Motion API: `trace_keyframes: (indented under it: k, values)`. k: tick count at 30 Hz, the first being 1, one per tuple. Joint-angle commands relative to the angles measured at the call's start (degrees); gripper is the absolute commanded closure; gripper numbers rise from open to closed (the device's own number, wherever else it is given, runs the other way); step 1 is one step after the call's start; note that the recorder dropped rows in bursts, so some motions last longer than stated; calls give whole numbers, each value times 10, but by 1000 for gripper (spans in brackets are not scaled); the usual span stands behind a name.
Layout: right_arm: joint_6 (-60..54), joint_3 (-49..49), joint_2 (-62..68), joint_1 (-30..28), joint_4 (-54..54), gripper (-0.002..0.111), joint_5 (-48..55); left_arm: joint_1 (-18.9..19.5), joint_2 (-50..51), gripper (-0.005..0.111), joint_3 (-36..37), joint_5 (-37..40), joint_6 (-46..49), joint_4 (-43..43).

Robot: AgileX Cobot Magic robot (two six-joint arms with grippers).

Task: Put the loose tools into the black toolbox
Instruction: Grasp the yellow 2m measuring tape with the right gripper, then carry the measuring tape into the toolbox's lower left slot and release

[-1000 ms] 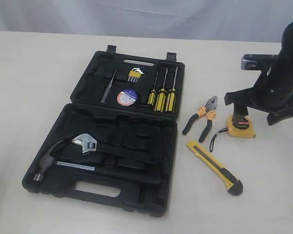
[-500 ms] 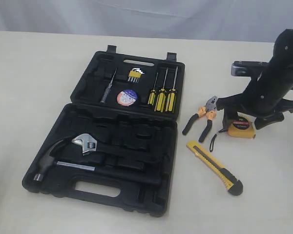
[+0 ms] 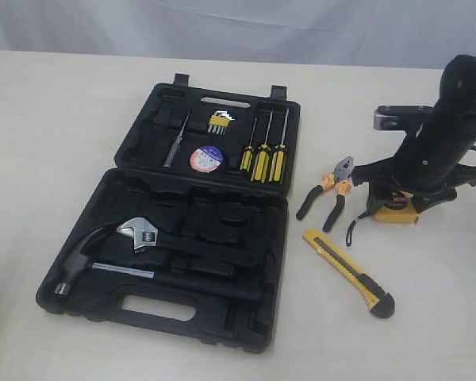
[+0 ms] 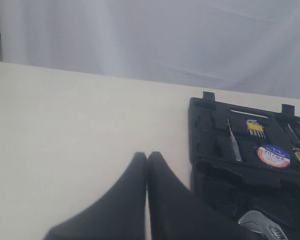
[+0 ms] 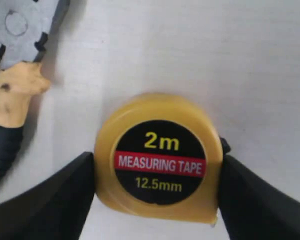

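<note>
The right gripper point(image 5: 156, 170) clamps the yellow tape measure point(image 5: 158, 155) on both sides, toward the right edge of the counter point(image 3: 63, 119). The left gripper point(image 4: 147, 159) is pressed closed, empty.

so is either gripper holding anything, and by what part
Right gripper clamps the tape measure by its opposite edges; left gripper, shut, holds nothing.

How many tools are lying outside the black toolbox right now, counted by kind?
pliers: 1
tape measure: 1
utility knife: 1
Total: 3
</note>
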Motion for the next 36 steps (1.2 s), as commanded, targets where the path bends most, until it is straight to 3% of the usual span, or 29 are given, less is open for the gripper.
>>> trace_keyframes:
  k: [1,10,19,24,30,33,36]
  values:
    - [2,-3,-17,-2,21,109,19,-3,2,107,-3,1,0,-2]
    - [19,-3,-164,31,36,109,104,-3,2,107,-3,1,0,-2]
    - [171,-32,-298,223,34,109,149,-3,2,107,-3,1,0,-2]
    - [254,-99,-266,344,6,109,134,-3,2,107,-3,1,0,-2]
    - [517,-192,-174,470,-216,109,99,-3,2,107,-3,1,0,-2]
    - [582,-237,-116,504,-281,109,120,-3,2,107,-3,1,0,-2]
    - [618,-280,-58,506,-260,109,109,-3,2,107,-3,1,0,-2]
